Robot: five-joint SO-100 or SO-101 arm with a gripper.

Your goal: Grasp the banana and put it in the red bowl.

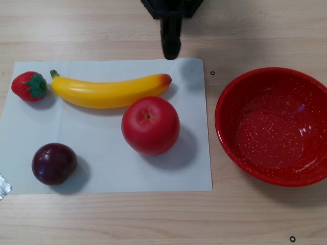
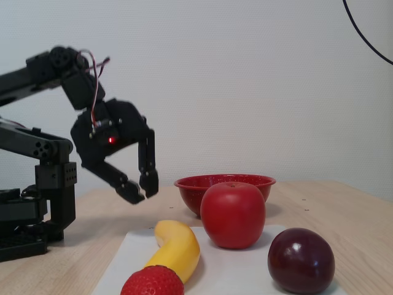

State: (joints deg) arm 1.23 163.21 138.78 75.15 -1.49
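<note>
Fruit lies on a white paper sheet [image 1: 102,168] on the wooden counter [image 1: 153,219]. In the other view the banana [image 1: 110,91] lies across the top part of the sheet, with its green stem on the left and its brown tip on the right. A strawberry [image 1: 29,86] sits just beside the stem, just inside the sheet's left edge. A red apple [image 1: 150,125] sits just below the banana's tip end, very close to it; whether they touch is hard to tell. A dark plum [image 1: 54,163] sits well apart, near the bottom left of the sheet.

The red bowl [image 1: 276,81] stands off the sheet on the right, on bare wood. Its right side is cut off by the picture edge. A strip of bare counter runs between the sheet's right edge and the bowl.

The pincer [image 2: 142,187] hangs in the air in the fixed view, with its two fingers a little apart and nothing between them. It is up off the counter, with open room under it. In the other view only a dark piece of it [image 1: 171,43] shows at the top edge, above the banana's tip end.

In the fixed view the strawberry hides part of the banana, and the apple covers part of the bowl. The bottom edge cuts off the strawberry.
</note>
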